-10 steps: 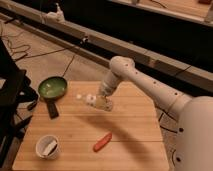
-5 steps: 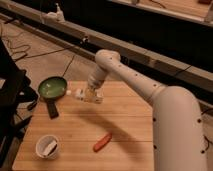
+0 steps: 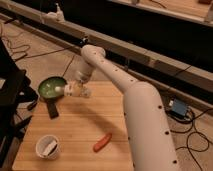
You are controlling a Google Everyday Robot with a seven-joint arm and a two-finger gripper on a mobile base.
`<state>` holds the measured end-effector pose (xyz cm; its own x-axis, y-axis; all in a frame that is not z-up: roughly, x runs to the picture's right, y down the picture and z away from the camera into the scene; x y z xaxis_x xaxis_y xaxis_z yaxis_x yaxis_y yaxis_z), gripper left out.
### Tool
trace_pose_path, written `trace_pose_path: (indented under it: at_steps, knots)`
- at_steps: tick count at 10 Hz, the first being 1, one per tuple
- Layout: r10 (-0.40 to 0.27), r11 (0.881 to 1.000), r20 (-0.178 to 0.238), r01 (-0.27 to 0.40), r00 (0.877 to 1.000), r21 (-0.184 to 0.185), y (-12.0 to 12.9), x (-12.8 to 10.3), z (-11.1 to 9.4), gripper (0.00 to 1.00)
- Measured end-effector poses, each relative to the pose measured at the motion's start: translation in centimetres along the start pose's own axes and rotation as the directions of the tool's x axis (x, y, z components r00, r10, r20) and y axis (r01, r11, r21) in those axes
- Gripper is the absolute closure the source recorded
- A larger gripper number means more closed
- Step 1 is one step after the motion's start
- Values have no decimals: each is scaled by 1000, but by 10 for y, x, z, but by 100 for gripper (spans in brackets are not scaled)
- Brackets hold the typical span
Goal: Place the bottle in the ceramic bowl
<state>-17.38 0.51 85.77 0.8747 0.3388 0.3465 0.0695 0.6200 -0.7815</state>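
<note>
One cup: white cup (image 3: 48, 153) at the near left corner of the worktop (image 3: 85, 125), with something pale lying inside. It is in the same spot as a second ago.
Ceramic bowl: green ceramic bowl (image 3: 46, 90) at the far left corner of the worktop, dark-rimmed. Its black handle (image 3: 52, 109) points toward the near edge. Nothing lies in it, and it has not moved.
Bottle: pale bottle (image 3: 67, 90) held roughly level in the claw. Its left end reaches past the bowl's right rim in this view (whether it touches the rim cannot be told). A second ago it was well to the right, over the middle of the far edge.
Claw: claw (image 3: 80, 91) clamped on the bottle, just right of the bowl. It has travelled left in two steps over the last second and now sits beside the bowl.
Stick: orange-red stick (image 3: 102, 142) lying slantwise on the near half of the worktop, well apart from the claw, unmoved.
Arm: white arm (image 3: 112, 72) bends down from its raised elbow to the claw. It fills less of the right side than before.
</note>
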Motion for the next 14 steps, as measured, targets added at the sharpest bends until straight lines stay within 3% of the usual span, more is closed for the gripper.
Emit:
trace_pose_path:
  at_steps: [6, 8, 14]
  knots:
    - [-56, 998, -33, 56, 998, 19, -48, -68, 29, 100]
    - [-88, 995, -1, 88, 996, 52, -59, -105, 38, 100]
    - [-90, 994, -3, 90, 996, 61, -61, -106, 38, 100]
